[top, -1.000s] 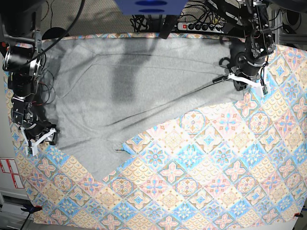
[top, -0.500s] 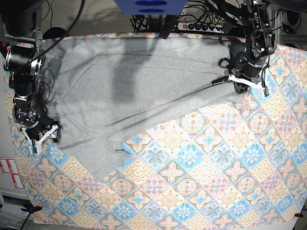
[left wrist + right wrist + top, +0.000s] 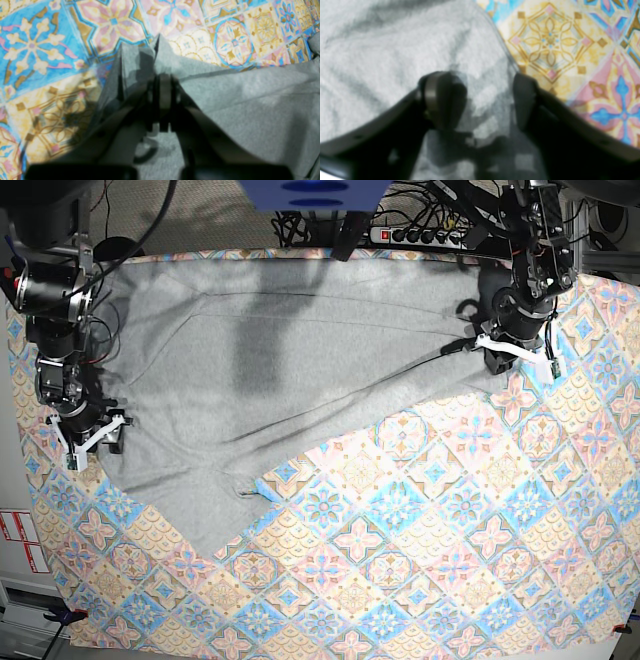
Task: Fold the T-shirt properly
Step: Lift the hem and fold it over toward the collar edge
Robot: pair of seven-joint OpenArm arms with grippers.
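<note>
The grey T-shirt [image 3: 290,370] lies spread over the far left part of the table; no lettering shows. My left gripper [image 3: 517,352] is at the shirt's right edge. In the left wrist view it [image 3: 162,85] is shut, pinching a raised fold of the shirt [image 3: 250,105]. My right gripper [image 3: 90,436] is at the shirt's left edge. In the right wrist view it [image 3: 482,100] is open, its fingers [image 3: 442,100] astride the edge of the shirt [image 3: 382,62], with cloth between them.
The colourful tile-patterned tablecloth [image 3: 450,530] covers the table; its near and right parts are bare. A power strip and cables [image 3: 420,232] lie behind the far edge. A blue object [image 3: 310,195] hangs over the far middle.
My right gripper has moved toward the far side along the shirt's left edge. My left gripper has shifted slightly farther back with the cloth still pinched.
</note>
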